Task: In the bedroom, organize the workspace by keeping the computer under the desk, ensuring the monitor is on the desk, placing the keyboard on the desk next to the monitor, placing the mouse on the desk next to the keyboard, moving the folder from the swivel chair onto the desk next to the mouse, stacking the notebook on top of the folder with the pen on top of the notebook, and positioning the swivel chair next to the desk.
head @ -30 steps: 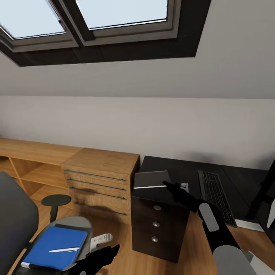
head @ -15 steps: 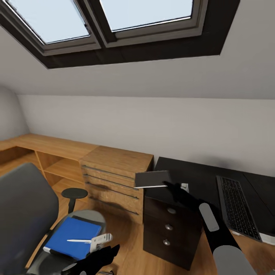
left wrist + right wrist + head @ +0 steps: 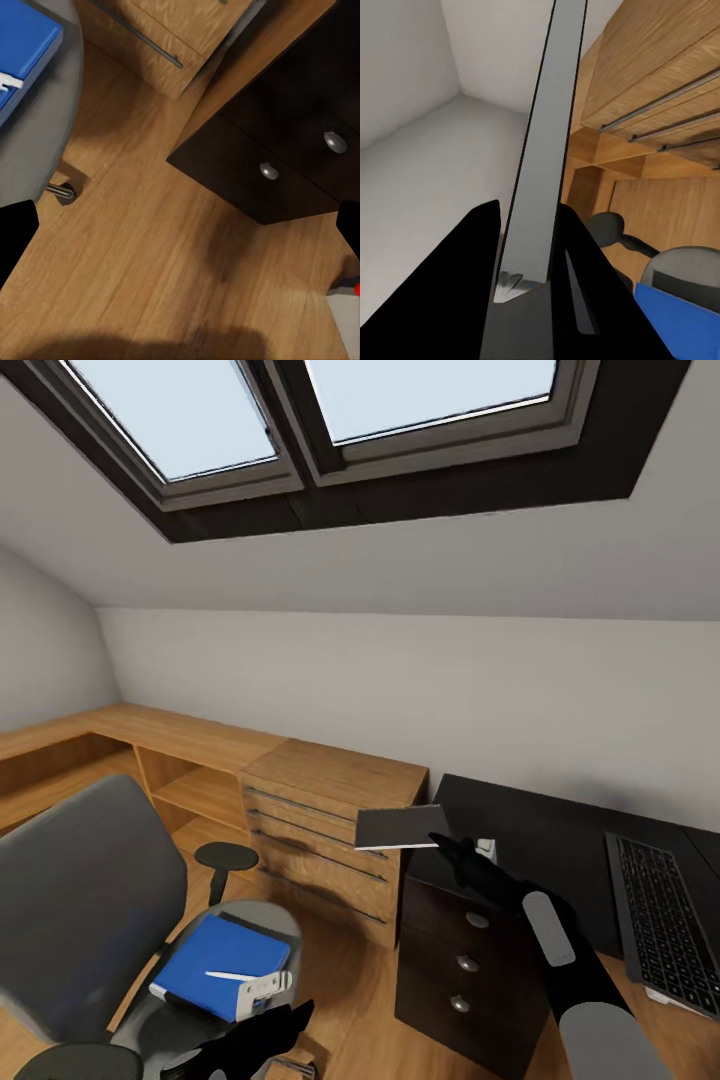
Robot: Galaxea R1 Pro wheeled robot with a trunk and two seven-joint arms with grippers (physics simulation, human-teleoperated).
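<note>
We hold the grey notebook (image 3: 402, 827) in our right gripper (image 3: 447, 848), fingers clamped on its edge, raised above the left end of the black desk (image 3: 560, 830) over its dark drawer unit (image 3: 470, 960). In the right wrist view the notebook (image 3: 544, 142) runs edge-on between the fingers. Our left gripper (image 3: 285, 1025) hangs low and spread wide, empty, near the swivel chair (image 3: 90, 900). The blue folder (image 3: 220, 958) lies on the seat with the pen (image 3: 228, 975) on top. The keyboard (image 3: 665, 920) rests on the desk at right.
</note>
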